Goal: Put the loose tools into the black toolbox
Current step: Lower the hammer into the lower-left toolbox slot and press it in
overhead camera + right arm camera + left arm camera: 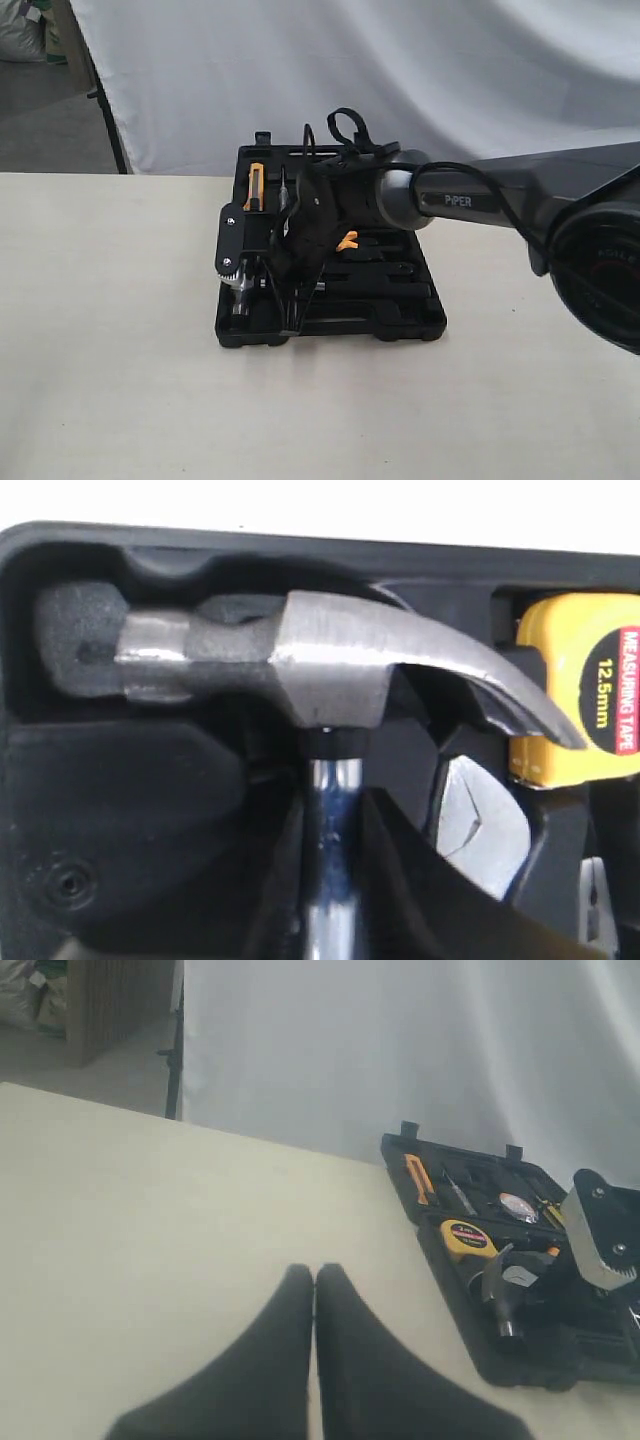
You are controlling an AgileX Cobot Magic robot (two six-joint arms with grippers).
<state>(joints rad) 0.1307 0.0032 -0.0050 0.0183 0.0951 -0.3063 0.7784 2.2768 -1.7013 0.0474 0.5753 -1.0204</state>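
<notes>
My right claw [335, 825] opens around the hammer's steel shaft just under the head. The hammer looks heavy, rigid and slick, so I judge a firm grip needed. The head lies crosswise in its recess, fork toward the tape measure [575, 680], with the shaft running back along my arm. The black toolbox [340, 332] lies open mid-frame in the exterior view. My left claw [315, 1278] hangs pressed together over the bench [150, 1240].
</notes>
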